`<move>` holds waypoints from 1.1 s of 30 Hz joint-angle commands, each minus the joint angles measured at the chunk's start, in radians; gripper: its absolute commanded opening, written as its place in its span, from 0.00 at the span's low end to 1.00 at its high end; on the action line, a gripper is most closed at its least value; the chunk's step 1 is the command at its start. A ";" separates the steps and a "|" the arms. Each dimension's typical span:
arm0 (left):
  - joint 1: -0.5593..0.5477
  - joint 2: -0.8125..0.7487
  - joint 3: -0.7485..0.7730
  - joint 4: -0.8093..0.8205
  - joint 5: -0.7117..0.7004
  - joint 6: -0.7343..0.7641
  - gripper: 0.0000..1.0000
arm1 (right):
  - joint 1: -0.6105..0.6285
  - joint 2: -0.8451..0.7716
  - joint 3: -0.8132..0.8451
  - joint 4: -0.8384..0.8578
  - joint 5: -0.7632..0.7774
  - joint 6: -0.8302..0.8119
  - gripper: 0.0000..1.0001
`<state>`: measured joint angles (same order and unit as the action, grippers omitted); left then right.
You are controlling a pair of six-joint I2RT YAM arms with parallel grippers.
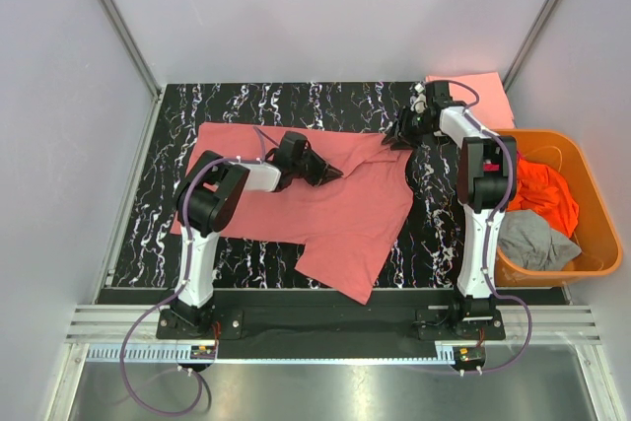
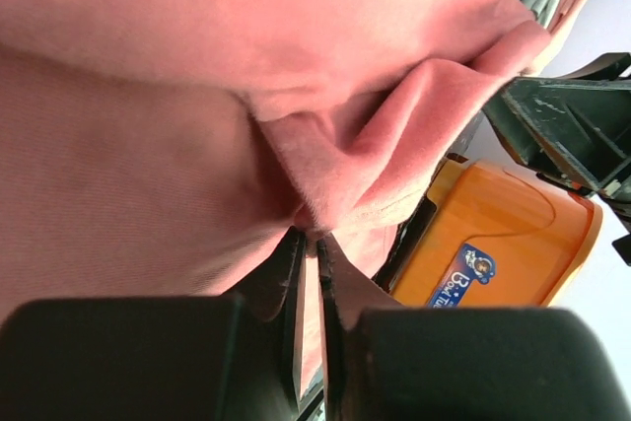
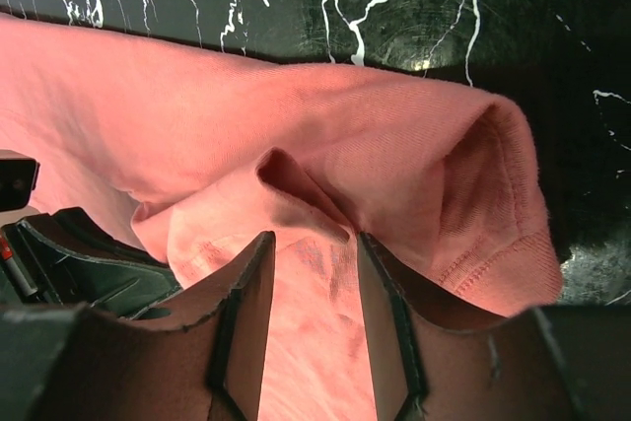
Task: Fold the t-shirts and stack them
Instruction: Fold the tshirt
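Observation:
A salmon-pink t-shirt (image 1: 296, 199) lies spread on the black marble table (image 1: 246, 105). My left gripper (image 1: 323, 171) is over the shirt's middle, shut on a pinched fold of its cloth, seen in the left wrist view (image 2: 309, 234). My right gripper (image 1: 399, 135) is at the shirt's far right edge by a sleeve. Its jaws are open with bunched salmon-pink cloth (image 3: 394, 135) lying between and ahead of them (image 3: 314, 239). A paler peach-pink shirt (image 1: 483, 94) lies folded at the back right corner.
A rigid orange basket (image 1: 592, 244) stands on the right, holding a bright orange shirt (image 1: 547, 194) and a grey shirt (image 1: 532, 241). It also shows in the left wrist view (image 2: 493, 234). Grey walls close in the table on three sides.

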<state>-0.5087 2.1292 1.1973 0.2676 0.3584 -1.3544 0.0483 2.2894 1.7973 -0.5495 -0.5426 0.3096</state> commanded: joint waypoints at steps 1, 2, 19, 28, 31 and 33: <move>-0.004 -0.005 0.054 -0.005 -0.010 0.023 0.07 | -0.005 0.015 0.054 -0.004 -0.020 -0.006 0.45; -0.004 -0.005 0.058 -0.010 -0.010 0.024 0.07 | -0.007 0.016 0.057 -0.004 -0.026 -0.006 0.45; -0.002 -0.015 0.088 -0.076 0.001 0.054 0.00 | -0.007 0.047 0.094 -0.003 -0.043 0.031 0.06; 0.009 -0.054 0.110 -0.189 0.034 0.103 0.00 | -0.007 -0.174 -0.094 -0.029 0.027 0.154 0.00; 0.015 -0.071 0.122 -0.240 0.062 0.136 0.00 | -0.007 -0.264 -0.220 -0.036 0.020 0.184 0.00; 0.016 -0.089 0.128 -0.264 0.068 0.170 0.00 | -0.005 -0.309 -0.317 -0.030 0.015 0.210 0.00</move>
<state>-0.5007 2.1250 1.2827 0.0589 0.3820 -1.2518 0.0456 2.1014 1.5631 -0.5743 -0.5339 0.4580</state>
